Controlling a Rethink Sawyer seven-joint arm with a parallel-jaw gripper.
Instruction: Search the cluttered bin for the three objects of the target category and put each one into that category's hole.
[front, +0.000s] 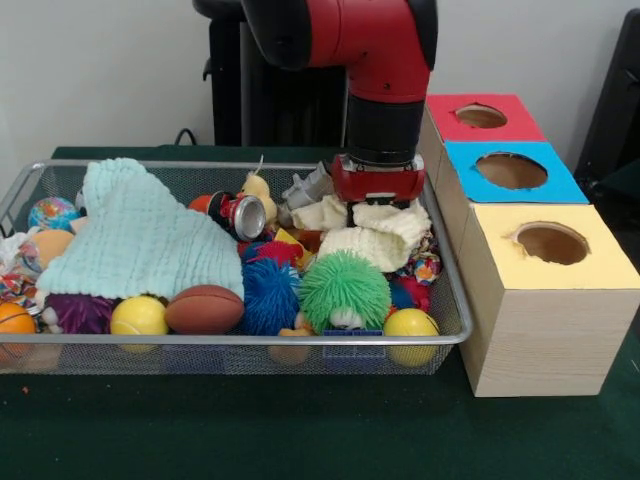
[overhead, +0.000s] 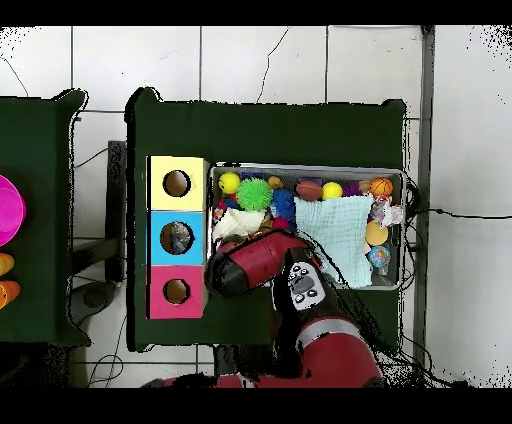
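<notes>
Bin (front: 455, 300) = wire mesh basket on dark green surface (front: 300, 430), packed w/ clutter: pale mint cloth (front: 140, 240) draped over left half, brown toy football (front: 204, 309) at front, yellow ball (front: 139, 316) just left of it, blue spiky ball (front: 268, 292) and green fuzzy ball (front: 344, 288) side by side front-center, second yellow ball (front: 411, 323) at front right corner, crushed soda can (front: 243, 215) mid-back, cream knit cloth (front: 380, 235) on right side. Gripper (front: 378, 180) sits low over back right of bin, directly above/at cream knit cloth; fingers hidden behind red wrist housing and clutter, can't tell if apart or together, nor if it holds anything. Sorting box just right of bin, touching or nearly so: three holes in a row, yellow top (front: 550, 243) nearest cam, blue (front: 511, 170) in middle, red (front: 480, 116) farthest. Overhead view: arm (overhead: 262, 262) reaches across bin's box-side end; something sits inside blue hole (overhead: 177, 238), too small to ID.
</notes>
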